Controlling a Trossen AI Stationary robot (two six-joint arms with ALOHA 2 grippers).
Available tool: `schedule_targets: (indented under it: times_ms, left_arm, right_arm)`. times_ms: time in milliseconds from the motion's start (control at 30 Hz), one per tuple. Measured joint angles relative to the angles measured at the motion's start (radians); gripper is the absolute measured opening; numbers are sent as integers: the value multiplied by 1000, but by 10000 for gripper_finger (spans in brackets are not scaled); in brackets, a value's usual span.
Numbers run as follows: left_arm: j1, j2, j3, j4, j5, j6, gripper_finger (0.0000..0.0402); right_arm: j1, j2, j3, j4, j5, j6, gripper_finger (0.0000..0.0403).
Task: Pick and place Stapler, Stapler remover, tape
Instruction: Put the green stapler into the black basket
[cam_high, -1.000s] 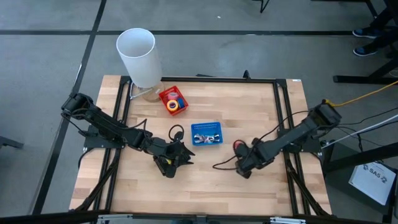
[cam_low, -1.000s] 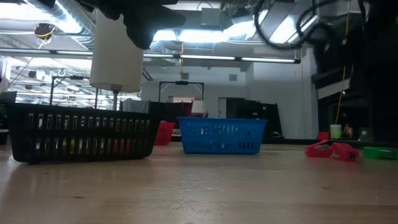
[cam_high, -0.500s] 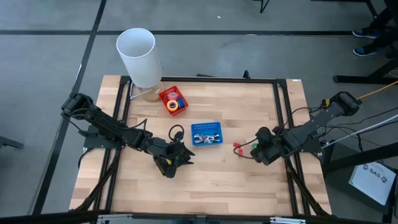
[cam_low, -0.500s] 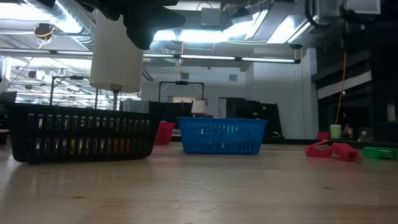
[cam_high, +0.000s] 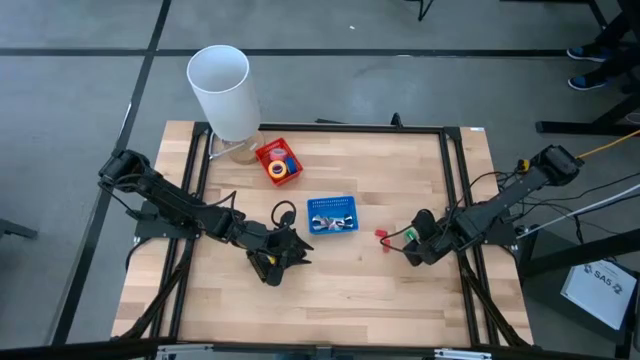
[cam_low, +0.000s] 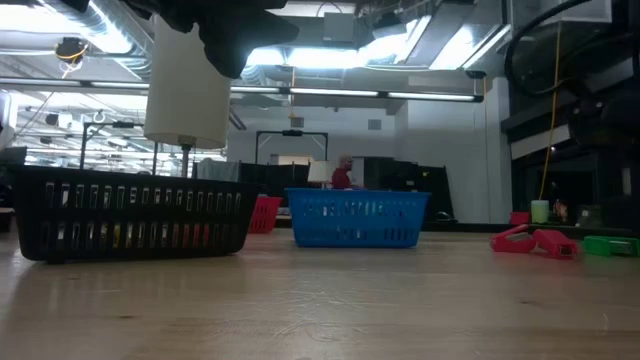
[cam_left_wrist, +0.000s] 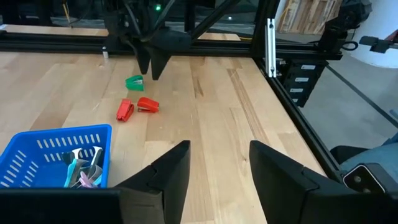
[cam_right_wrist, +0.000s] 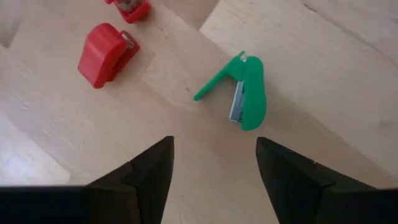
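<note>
The right gripper (cam_right_wrist: 211, 163) has its jaws spread wide and holding nothing, poised just short of the green stapler (cam_right_wrist: 239, 93), which lies half open on the bare wood at the upper middle of the right wrist frame. A second ago this arm reached farther toward the centre of the worktop (cam_high: 400, 165); since then it has pulled back toward the right edge and now sits at centre right of the high frame (cam_high: 408, 246), with the green stapler (cam_high: 409, 236) touching or just beside its tip. I read that as a lining-up for a grasp not yet made. The stapler is small, bright green, its metal magazine showing where the top is hinged up. Just beside it lie two red pieces (cam_right_wrist: 107, 54), likely stapler removers; in the high frame they show as two red specks (cam_high: 382, 236). The blue basket (cam_high: 333, 216) is at the middle, the red basket (cam_high: 279, 162) with tape rolls (cam_high: 281, 168) toward the upper left. The left gripper (cam_left_wrist: 214, 171), jaws also apart and empty, has not moved, low left of centre.
</note>
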Motion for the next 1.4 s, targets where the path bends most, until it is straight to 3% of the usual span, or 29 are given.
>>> schedule_targets:
  times_ms: [433, 767, 1400]
  left_arm:
    - [0, 0, 0, 0, 0, 0, 157]
    - [0, 0, 0, 0, -2, 0, 157]
    - [0, 0, 0, 0, -45, 0, 156]
  right_arm:
    - [0, 36, 0, -86, 7, -49, 205]
    - [0, 160, 5, -42, 86, -69, 204]
    - [0, 168, 0, -23, 249, -121, 197]
